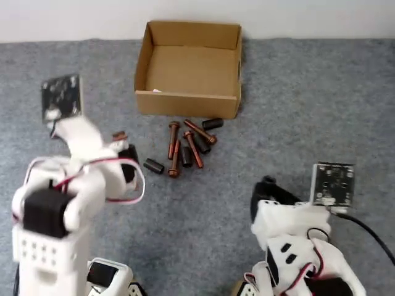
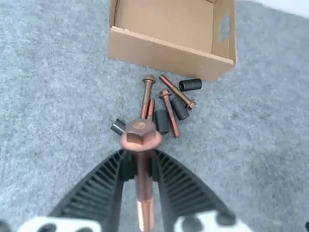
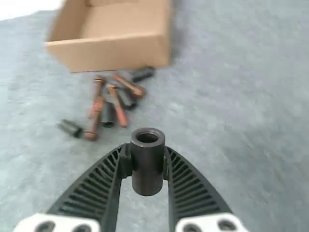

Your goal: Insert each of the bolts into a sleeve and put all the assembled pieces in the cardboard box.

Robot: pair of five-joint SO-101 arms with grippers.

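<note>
Bolts (image 1: 174,148) and sleeves (image 1: 153,165) lie outside the open cardboard box (image 1: 188,103); left jaws clamp a bolt (image 2: 141,140), right jaws clamp a sleeve (image 3: 147,164).

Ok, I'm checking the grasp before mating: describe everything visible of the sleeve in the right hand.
The sleeve is a short, dark, dull metal-looking tube, its round open bore facing the wrist camera. It sits clamped between the right hand's black ribbed fingers, which grip its sides; nothing else touches it.

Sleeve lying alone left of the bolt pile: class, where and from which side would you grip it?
Probably across its middle, from above: the sleeve lies on its side, slightly apart from the bolts, leaving both curved flanks free.
</note>
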